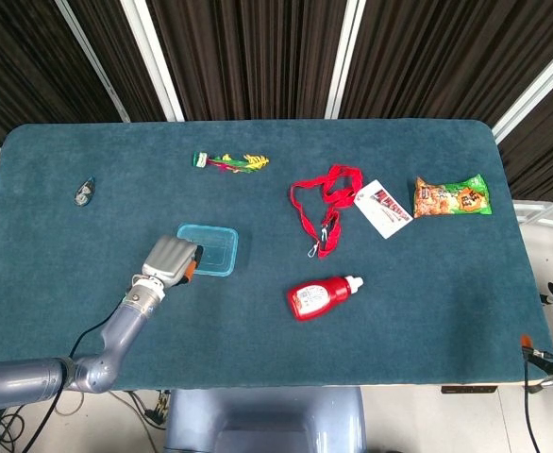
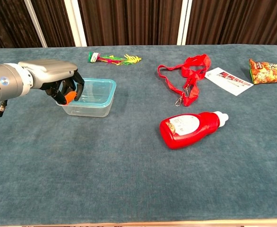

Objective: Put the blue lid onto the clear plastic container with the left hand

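- The left hand (image 2: pixel 58 85) sits over the left end of the clear plastic container (image 2: pixel 92 97), closing that side; the container's right and near sides face bare cloth.
- The red bottle (image 2: pixel 191 126) lies right of centre, well apart from the container, with open table (image 2: pixel 129 179) between.
- The red lanyard (image 2: pixel 188 75), white card (image 2: pixel 229 78) and snack packet (image 2: pixel 270 70) fill the upper right.
- The coloured bundle (image 2: pixel 112 58) lies beyond the container, near the far edge.

The grey robotic left hand (image 2: pixel 63 85) hovers, fingers curled, over the clear plastic container with blue lid (image 2: pixel 92 97). A red squeeze bottle (image 2: pixel 190 127) lies well apart on the teal felt table (image 2: pixel 129 175).
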Tool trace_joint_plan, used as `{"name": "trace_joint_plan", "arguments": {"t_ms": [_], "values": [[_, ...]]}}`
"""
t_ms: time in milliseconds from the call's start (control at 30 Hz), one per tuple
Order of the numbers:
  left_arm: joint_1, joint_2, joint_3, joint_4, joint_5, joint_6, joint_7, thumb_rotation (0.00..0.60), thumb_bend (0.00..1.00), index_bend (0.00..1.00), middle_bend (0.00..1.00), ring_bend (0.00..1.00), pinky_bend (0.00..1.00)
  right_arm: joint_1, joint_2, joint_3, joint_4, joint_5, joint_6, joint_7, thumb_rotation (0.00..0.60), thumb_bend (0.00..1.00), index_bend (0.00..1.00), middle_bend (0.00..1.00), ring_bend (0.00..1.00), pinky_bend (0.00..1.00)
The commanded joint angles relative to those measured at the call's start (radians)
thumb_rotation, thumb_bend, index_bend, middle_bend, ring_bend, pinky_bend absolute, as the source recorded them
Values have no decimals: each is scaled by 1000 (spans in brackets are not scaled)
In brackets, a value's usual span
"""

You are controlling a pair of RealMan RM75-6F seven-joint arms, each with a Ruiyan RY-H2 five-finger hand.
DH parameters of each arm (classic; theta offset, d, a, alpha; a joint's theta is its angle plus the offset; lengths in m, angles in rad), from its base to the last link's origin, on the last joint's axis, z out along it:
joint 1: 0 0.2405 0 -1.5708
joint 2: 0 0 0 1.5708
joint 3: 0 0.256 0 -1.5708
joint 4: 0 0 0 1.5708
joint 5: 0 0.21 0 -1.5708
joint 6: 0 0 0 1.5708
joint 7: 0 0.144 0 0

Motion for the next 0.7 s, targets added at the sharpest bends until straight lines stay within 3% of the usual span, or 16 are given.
{"name": "trace_joint_plan", "arguments": {"t_ms": [33, 700], "values": [[1, 1, 4, -2, -2, -5, -2, 600, 572, 727, 703, 510, 543, 0, -1, 1, 1, -2, 3, -2, 600, 393, 56, 39, 32, 0], [2, -24, 23, 40, 5, -17, -3, 600, 571, 727, 706, 511, 543, -1, -2, 1, -1, 2, 2, -3, 600, 393, 56, 39, 32, 0]]}}
